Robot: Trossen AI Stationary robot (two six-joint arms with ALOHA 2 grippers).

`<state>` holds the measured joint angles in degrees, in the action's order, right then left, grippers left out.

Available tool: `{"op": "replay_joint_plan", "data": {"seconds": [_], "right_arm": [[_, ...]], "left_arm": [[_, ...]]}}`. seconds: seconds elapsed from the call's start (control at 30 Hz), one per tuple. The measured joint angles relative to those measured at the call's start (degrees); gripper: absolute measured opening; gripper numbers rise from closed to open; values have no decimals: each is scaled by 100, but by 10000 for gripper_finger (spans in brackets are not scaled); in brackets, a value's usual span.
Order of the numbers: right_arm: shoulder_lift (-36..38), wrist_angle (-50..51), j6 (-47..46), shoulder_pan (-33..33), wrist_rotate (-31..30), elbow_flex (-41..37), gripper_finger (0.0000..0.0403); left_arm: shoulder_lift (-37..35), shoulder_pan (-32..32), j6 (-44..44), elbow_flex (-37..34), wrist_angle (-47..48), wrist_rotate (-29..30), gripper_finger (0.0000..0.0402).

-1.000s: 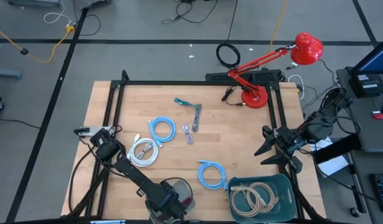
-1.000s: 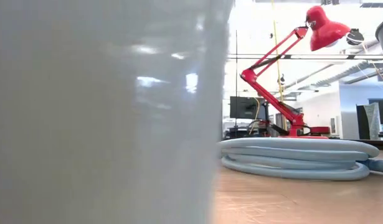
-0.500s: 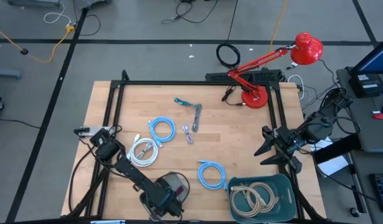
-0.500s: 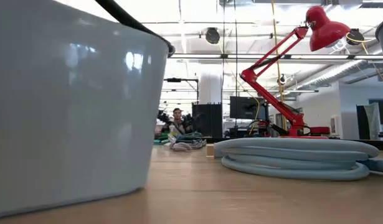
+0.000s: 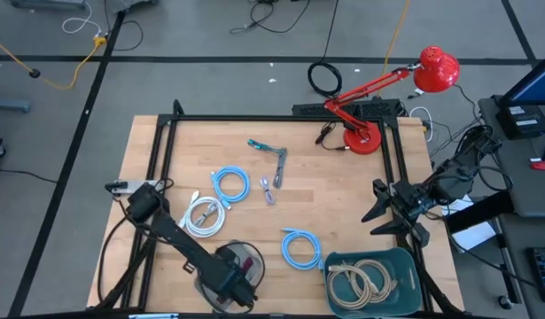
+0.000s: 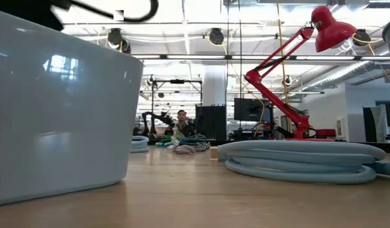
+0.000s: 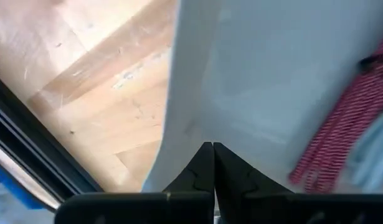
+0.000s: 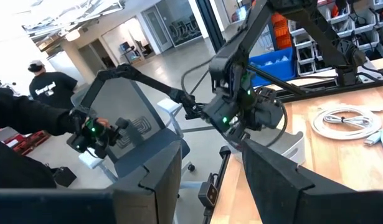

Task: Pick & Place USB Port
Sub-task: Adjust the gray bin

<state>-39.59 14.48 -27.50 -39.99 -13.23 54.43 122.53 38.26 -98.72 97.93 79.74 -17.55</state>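
Observation:
A white round bowl [image 5: 229, 264] stands near the table's near edge with a red braided cable [image 7: 344, 121] inside it. In the low view the bowl [image 6: 55, 120] fills the left side, its base on the table. My left gripper [image 5: 229, 285] is shut at the bowl's near side. My right gripper [image 5: 378, 209] waits open at the table's right edge, away from everything. Two light blue cable coils [image 5: 229, 184] [image 5: 300, 248] and a white coil [image 5: 204, 215] lie flat on the wood. My left gripper [image 7: 213, 163] is shut on the bowl's white wall [image 7: 197, 124] at its near side, coming from above and slanting down. The fingertips meet in a thin line there; whether one finger is inside the bowl, I cannot tell. The bowl stays upright, its base on the table.
A teal bin [image 5: 398, 262] holding beige cables sits at the near right corner. A red desk lamp [image 5: 361, 137] stands at the far edge. Small connectors [image 5: 268, 189] and a tool [image 5: 278, 162] lie mid-table. A black frame [image 5: 161, 146] runs around the table.
My left gripper has moved a little left and away from the near edge, staying shut, and the bowl has gone with it. In the low view the bowl has moved leftward, uncovering the room and the blue coil behind it.

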Motion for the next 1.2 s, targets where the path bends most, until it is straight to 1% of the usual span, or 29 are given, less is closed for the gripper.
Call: {"op": "replay_joint_plan", "data": {"seconds": [0.13, 0.17, 0.23, 0.3, 0.33, 0.43, 0.5, 0.53, 0.57, 0.63, 0.67, 0.73, 0.8, 0.93, 1.07, 1.2], "right_arm": [[-19, 1, 14, 0, 0, 0, 164], [-25, 1, 13, 0, 0, 0, 164], [-39, 2, 13, 0, 0, 0, 164], [-57, 1, 13, 2, 0, 0, 164], [-64, 1, 14, 0, 2, 0, 164], [-85, 5, 13, 2, 0, 0, 164], [-97, 9, -3, 1, 2, 0, 164], [-101, 9, -18, 0, 2, 0, 164], [-101, 9, -23, 1, 2, 0, 164], [-101, 12, -25, 1, 2, 0, 164], [-101, 14, -25, 2, 2, 0, 164], [-101, 14, -24, 2, -2, 0, 164], [-101, 16, -21, 2, -6, 0, 164], [-101, 20, -3, 2, -23, 0, 164], [-101, 39, 10, 2, -33, 0, 164], [-101, 40, 13, 2, -40, 0, 164]], "left_arm": [[-301, -39, -515, 0, -115, 445, 0], [-382, -60, -659, -2, -244, 562, 0], [-642, -72, -1030, -204, -801, 788, 0], [-973, -86, -1504, -672, -1828, 993, 0], [-1182, -76, -1838, -1012, -2429, 1197, 0], [-1868, 110, -2895, -2245, -4138, 2001, 0], [-2326, 340, -3525, -3045, -5026, 2538, 0], [-2522, 464, -3662, -3378, -5328, 2841, 0], [-2694, 560, -3679, -3619, -5514, 3009, 0], [-2967, 657, -3661, -3865, -5561, 3028, 0], [-3051, 663, -3565, -3894, -5458, 3014, 0], [-3156, 636, -3356, -3901, -5187, 2745, 0], [-3192, 569, -2965, -3869, -4986, 2297, 0], [-3191, 512, -2359, -3842, -4911, 1367, 0], [-3181, 631, -2032, -3842, -4860, 621, 0], [-3179, 831, -1977, -3842, -4491, -81, 0]]}}
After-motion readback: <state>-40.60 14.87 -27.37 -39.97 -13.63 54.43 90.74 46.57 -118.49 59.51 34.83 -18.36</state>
